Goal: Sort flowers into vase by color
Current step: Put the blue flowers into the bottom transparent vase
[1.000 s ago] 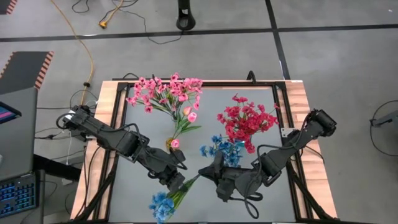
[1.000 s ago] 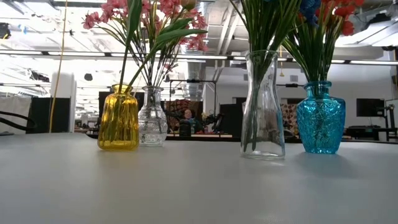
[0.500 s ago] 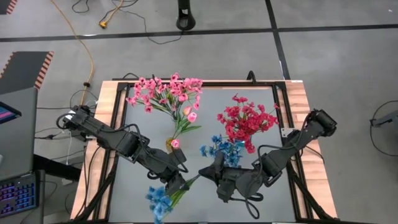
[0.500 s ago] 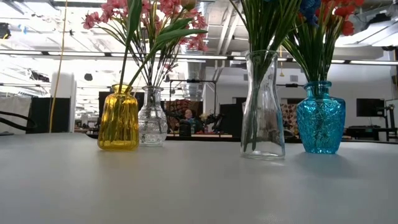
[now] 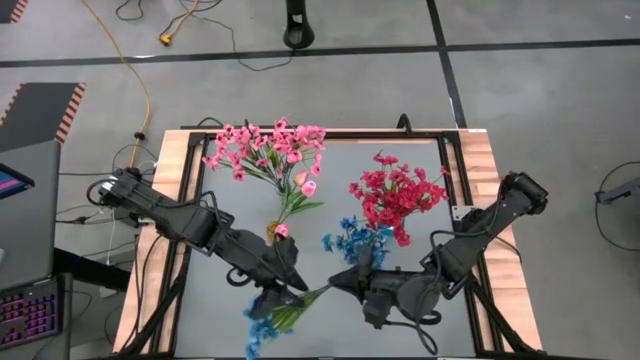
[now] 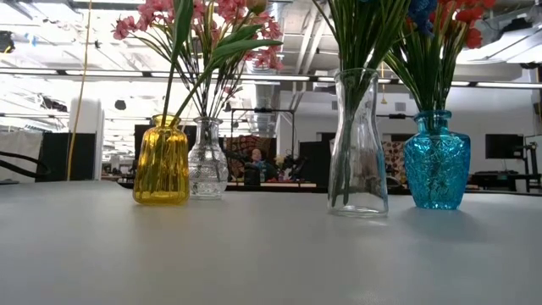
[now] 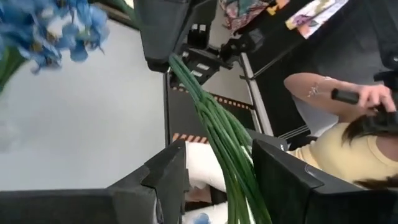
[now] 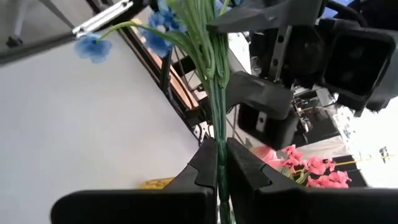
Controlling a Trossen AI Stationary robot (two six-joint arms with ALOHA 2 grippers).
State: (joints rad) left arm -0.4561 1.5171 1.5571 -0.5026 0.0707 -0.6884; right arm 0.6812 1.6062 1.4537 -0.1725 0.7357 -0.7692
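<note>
A bunch of blue-blossomed sprigs (image 5: 268, 322) hangs in the air over the table's near edge. Its green stems (image 5: 312, 295) run toward my right gripper (image 5: 338, 283), which is shut on their ends. My left gripper (image 5: 285, 290) is open, with a finger on either side of the stems (image 7: 217, 130) partway along; whether it touches them I cannot tell. Pink flowers (image 5: 265, 150) stand in the yellow vase (image 6: 161, 161) and the small clear vase (image 6: 207, 161). Blue flowers (image 5: 355, 237) stand in the tall clear vase (image 6: 358, 144), and red flowers (image 5: 395, 195) in the blue vase (image 6: 436, 161). My right gripper pinches the bunch's green stems near their cut ends (image 8: 219, 146) between its two fingers (image 8: 205, 165). The fingers lie along the stems and come from the table's right side. The bunch is lifted clear of the table, and its blossoms (image 8: 158, 18) point away from the gripper.
The four vases stand in a row across the middle of the grey table (image 5: 230, 215), behind both grippers. A wooden rim (image 5: 170, 200) frames the table. A person (image 7: 348, 130) shows beyond the table in the left wrist view.
My right gripper has gone a little toward the table's right edge, drawing the stems with it. The blue blossoms have shifted slightly the same way. The bunch stays clear of the table.
</note>
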